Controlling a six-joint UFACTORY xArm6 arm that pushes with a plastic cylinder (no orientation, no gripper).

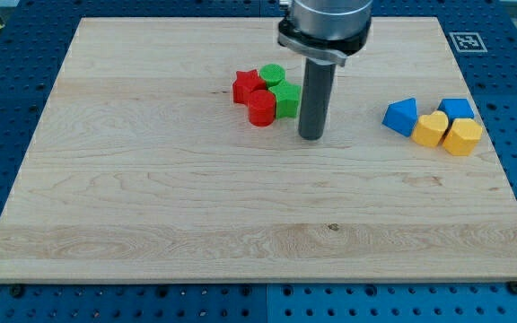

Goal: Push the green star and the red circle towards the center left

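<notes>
The green star (286, 99) lies near the board's upper middle, touching the red circle (261, 109) on its left. A red star (247, 85) and a green circle (272, 74) sit just above them in the same tight cluster. My tip (311, 136) rests on the board just to the right of the green star, a small gap away and slightly lower in the view. The dark rod rises from it to the arm's grey flange at the view's top.
At the view's right is a second cluster: a blue triangular block (401, 116), a blue block (456, 109), a yellow heart (431, 129) and a yellow hexagon-like block (462, 136). The wooden board (151, 206) lies on a blue perforated table.
</notes>
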